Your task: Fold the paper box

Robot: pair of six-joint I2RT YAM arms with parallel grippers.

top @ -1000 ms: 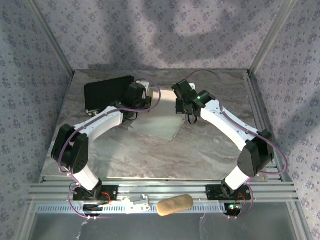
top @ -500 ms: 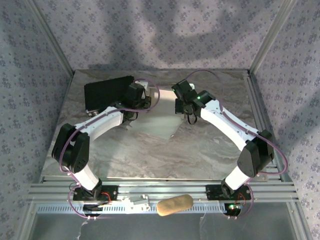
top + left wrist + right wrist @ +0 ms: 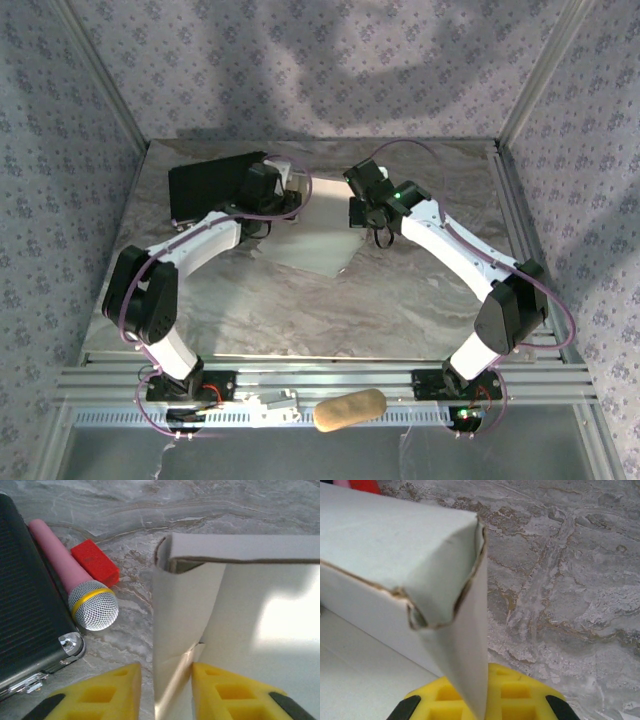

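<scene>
Marbled grey tabletop (image 3: 420,300), patterned cloth walls. White paper box (image 3: 320,235) lies far-centre between both arms, half erected, one end flap loose. Right gripper (image 3: 477,685) is clamped on a corner flap; left gripper (image 3: 165,672) straddles a side wall, jaws apart. Judged step: raising walls; next needs a firm pinch and tuck. Count: one box, one black case (image 3: 25,610), one microphone (image 3: 80,595), one red block (image 3: 95,562)

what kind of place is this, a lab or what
Probably a robot test booth, not a home: patterned fabric walls on an aluminium frame enclose a marble-look table, with a left arm and right arm bolted to a rail at its near edge.
</scene>
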